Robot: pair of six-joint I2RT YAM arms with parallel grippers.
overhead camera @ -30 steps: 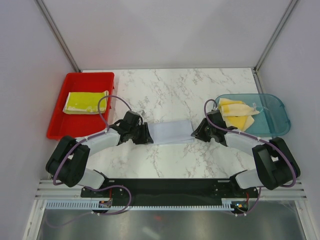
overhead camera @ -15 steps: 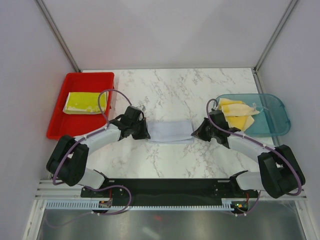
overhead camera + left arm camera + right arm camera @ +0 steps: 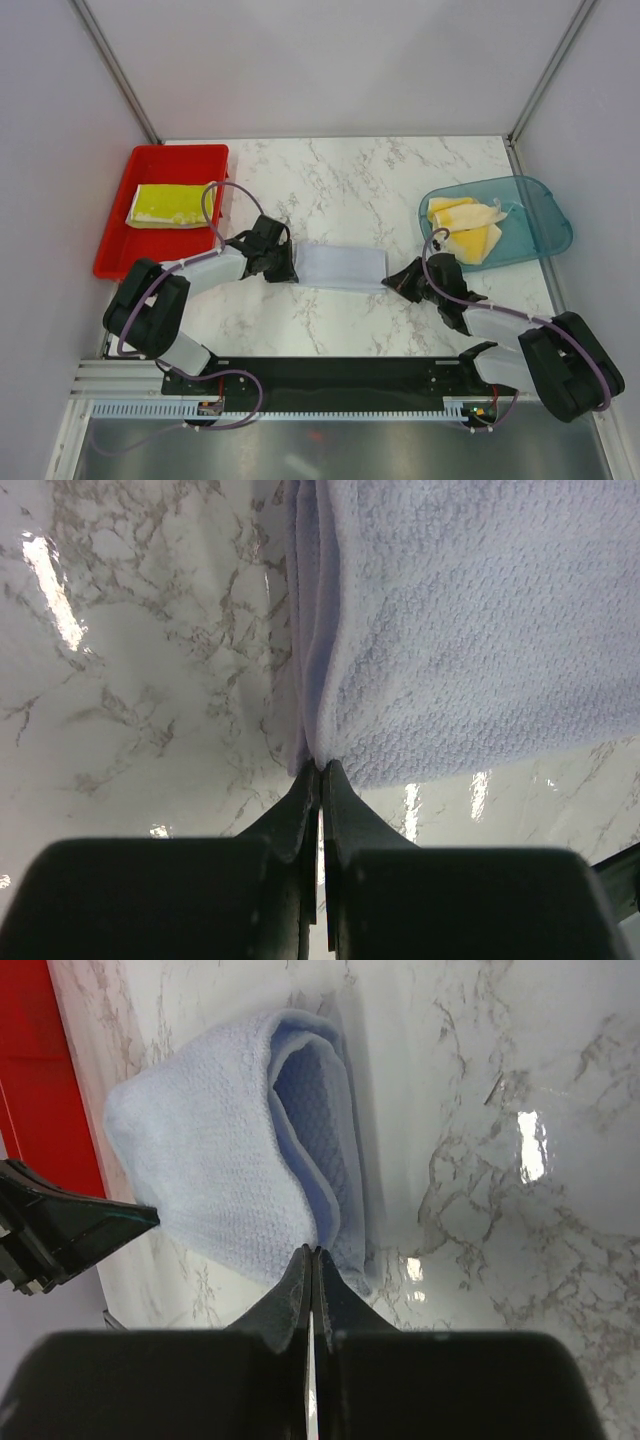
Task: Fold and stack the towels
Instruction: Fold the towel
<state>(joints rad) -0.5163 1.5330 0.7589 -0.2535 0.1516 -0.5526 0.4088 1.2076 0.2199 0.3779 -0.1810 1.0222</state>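
A pale white-grey towel (image 3: 342, 266) lies folded between my two grippers on the middle of the marble table. My left gripper (image 3: 292, 268) is shut on its left corner; the left wrist view shows the cloth (image 3: 470, 630) pinched at my gripper (image 3: 320, 768). My right gripper (image 3: 392, 285) is shut on the right corner; the right wrist view shows the towel (image 3: 220, 1160) doubled over at my gripper (image 3: 314, 1252). A folded yellow-green towel (image 3: 172, 204) lies in the red tray (image 3: 118, 240). Yellow and cream towels (image 3: 466, 226) lie in the teal bin (image 3: 545, 225).
The red tray stands at the left edge of the table and the teal bin at the right. The left gripper's fingers (image 3: 70, 1232) show at the left of the right wrist view. Grey walls enclose the table on three sides.
The right gripper has moved toward the near edge with its towel corner, and the towel is still about as wide and roughly level. The left gripper stays put. The teal bin has shifted slightly.
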